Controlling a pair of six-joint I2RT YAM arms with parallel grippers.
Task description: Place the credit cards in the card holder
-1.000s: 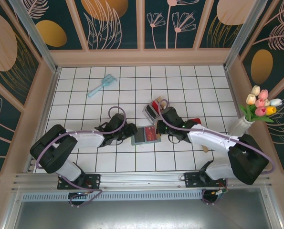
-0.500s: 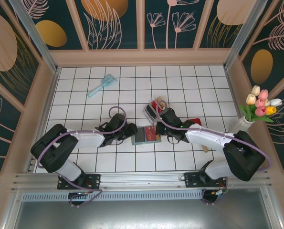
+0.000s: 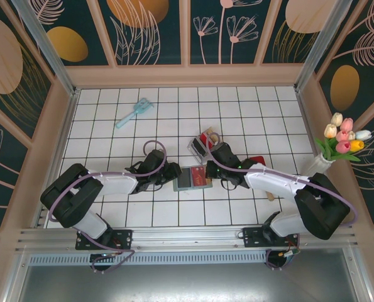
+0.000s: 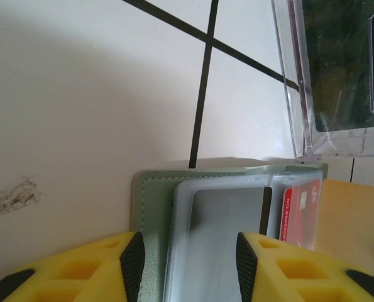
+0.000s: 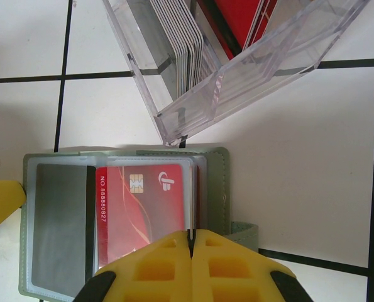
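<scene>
The sage-green card holder [image 3: 192, 178] lies open on the tiles between both grippers. A red credit card [image 5: 146, 207] sits in a clear sleeve on its right page; the left sleeve [image 4: 227, 233] shows grey. My left gripper [image 4: 190, 264] stands open over the left page of the card holder [image 4: 152, 207], one fingertip near the green edge and one on the sleeve. My right gripper [image 5: 191, 236] is shut, its tips meeting at the red card's near right corner, by a thin sleeve edge. More cards [image 5: 183, 44] stand in the clear box.
The clear plastic box [image 3: 199, 146] lies just beyond the holder, close to my right gripper [image 3: 213, 173]. A red object with a wooden handle lies beneath the right arm. A light blue brush [image 3: 134, 112] is far left, and a vase of tulips [image 3: 341, 141] stands at the right wall.
The right arm's elbow has shifted slightly, while its gripper stays at the holder's right page. The left gripper and the holder have not visibly moved.
</scene>
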